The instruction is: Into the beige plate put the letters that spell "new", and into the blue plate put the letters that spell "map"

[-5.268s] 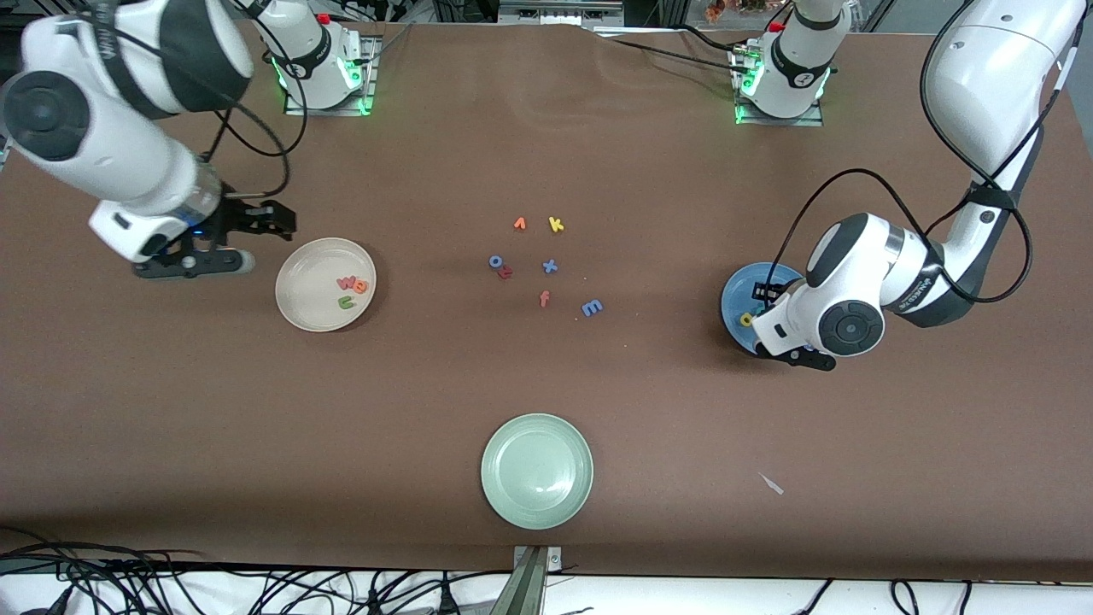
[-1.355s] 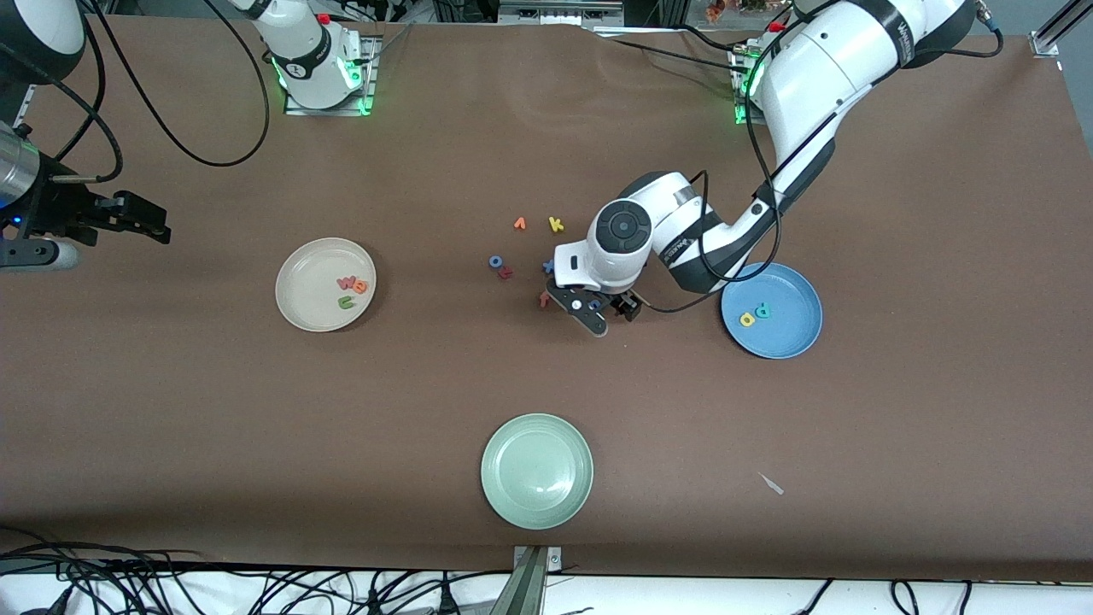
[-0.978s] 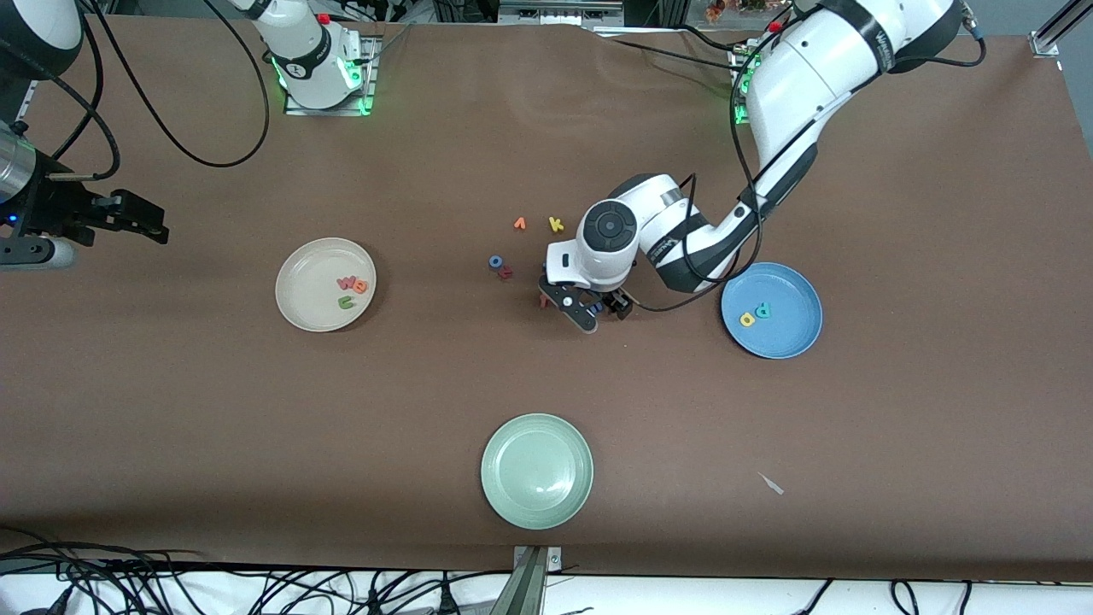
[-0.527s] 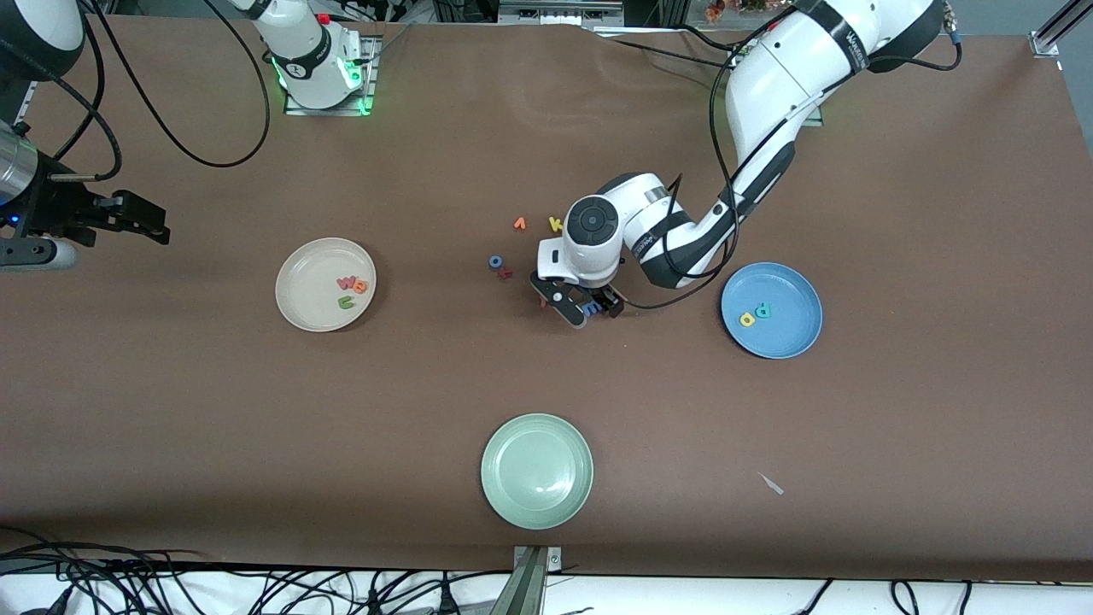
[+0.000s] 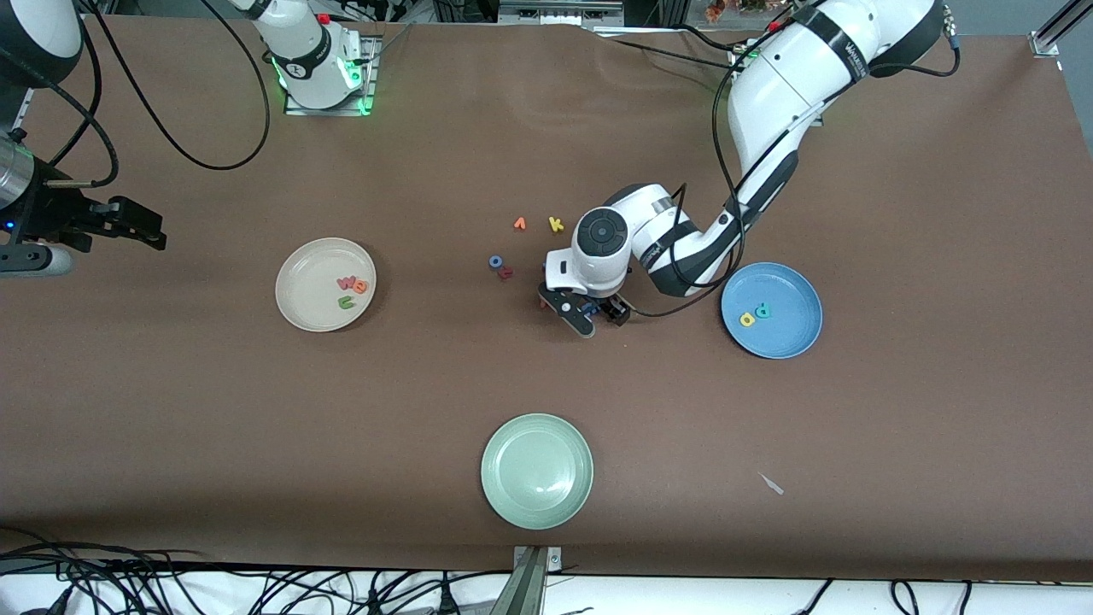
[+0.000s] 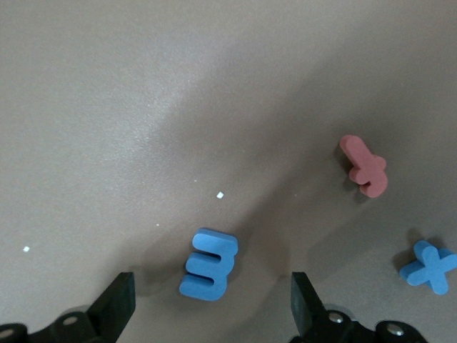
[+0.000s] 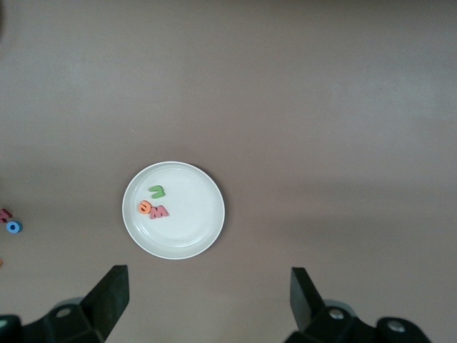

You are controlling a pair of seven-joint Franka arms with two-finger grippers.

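The blue m (image 6: 208,264) lies flat on the table between the fingers of my left gripper (image 6: 210,307), which is open and low around it without touching; in the front view this gripper (image 5: 595,313) is at mid-table. The blue plate (image 5: 792,295), toward the left arm's end, holds the yellow a (image 5: 747,319) and teal p (image 5: 762,310). The beige plate (image 5: 309,265) holds the pinkish-red w (image 5: 346,282), orange e (image 5: 360,287) and olive-green n (image 5: 345,301). My right gripper (image 5: 128,220) waits open, up beside the beige plate (image 7: 207,214) at the right arm's end.
A salmon f (image 6: 364,166) and blue x (image 6: 428,266) lie close to the m. An orange v (image 5: 519,224), yellow k (image 5: 556,224) and blue o (image 5: 495,262) lie farther from the camera. A pale green plate (image 5: 536,470) sits near the front edge.
My left arm has come from over the blue plate to the loose letters, and its gripper has settled low around the blue m. The right arm has barely moved in the last second.
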